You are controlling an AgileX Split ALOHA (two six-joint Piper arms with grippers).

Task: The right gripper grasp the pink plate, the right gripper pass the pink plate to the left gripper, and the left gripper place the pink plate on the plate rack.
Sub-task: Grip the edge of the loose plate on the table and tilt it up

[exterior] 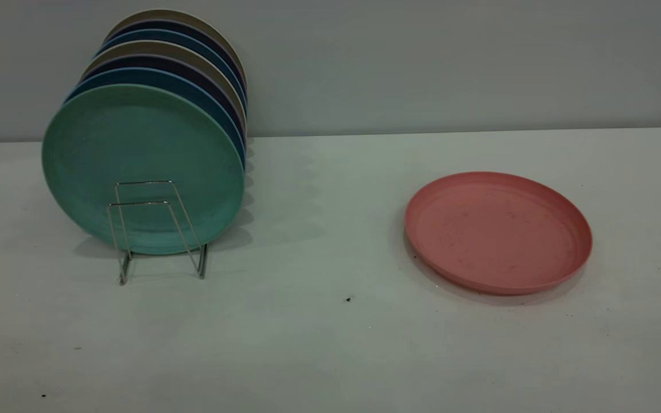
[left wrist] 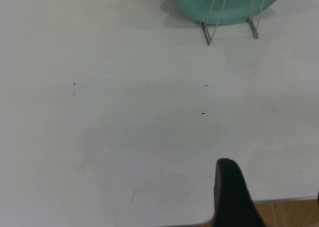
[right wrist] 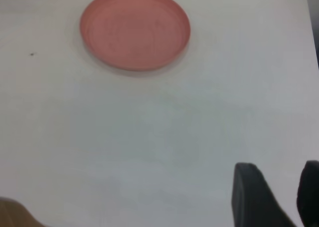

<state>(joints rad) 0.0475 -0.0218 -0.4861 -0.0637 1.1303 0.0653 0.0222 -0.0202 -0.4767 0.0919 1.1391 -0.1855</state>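
White counter: pink plate lies flat, well ahead of right end effector, fingers apart, empty; left end effector's state unclear.

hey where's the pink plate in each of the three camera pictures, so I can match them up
Exterior view: the pink plate lies flat on the white table, right of centre, well apart from the plate rack.
Left wrist view: not in the picture; only the rack's front loops and the green plate show.
Right wrist view: near the upper edge, left of centre, far from the right gripper.
Shared landmark: the white table.
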